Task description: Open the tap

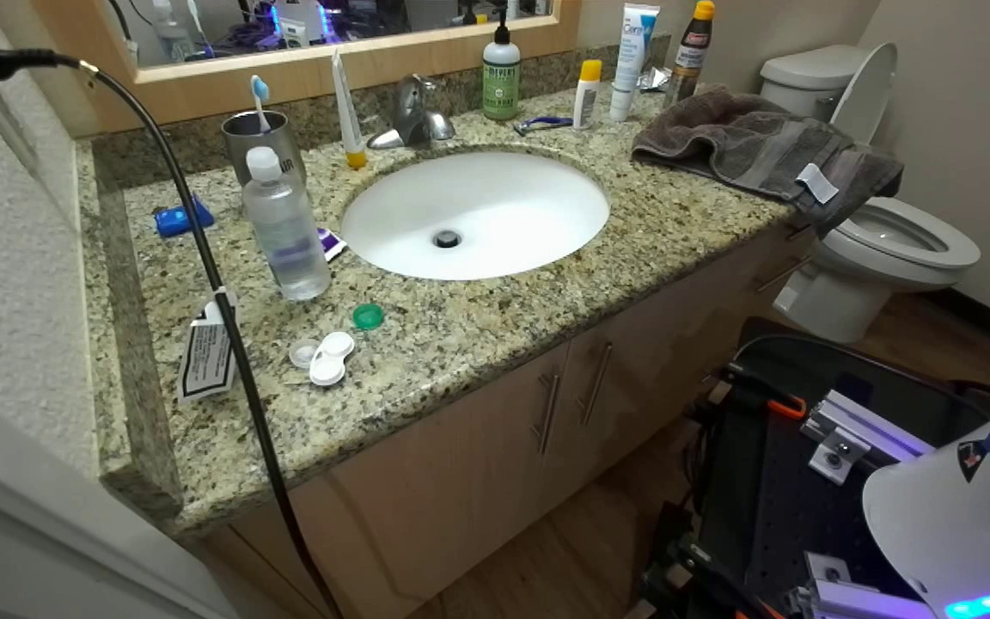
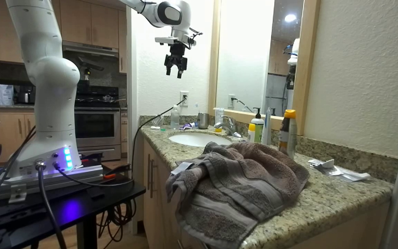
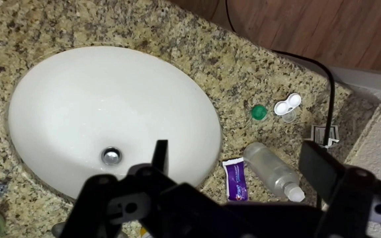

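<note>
The tap [image 1: 412, 112] is a small shiny silver faucet at the back edge of the white oval basin [image 1: 504, 215]. It also shows in an exterior view [image 2: 231, 126], behind the basin. In the wrist view only a bit of silver metal, likely the tap [image 3: 57, 228], shows at the bottom left; the gripper hides the rest. My gripper [image 2: 174, 73] hangs high above the far end of the counter, pointing down, well apart from the tap. In the wrist view its fingers [image 3: 238, 160] are wide apart with nothing between them.
A clear bottle [image 1: 289, 232], a metal cup [image 1: 246, 137] and an upright tube [image 1: 346, 112] stand left of the tap. A green pump bottle [image 1: 501, 82] stands right of it. A black cable [image 1: 229, 318] crosses the counter's end. A towel [image 2: 240, 183] covers the opposite end.
</note>
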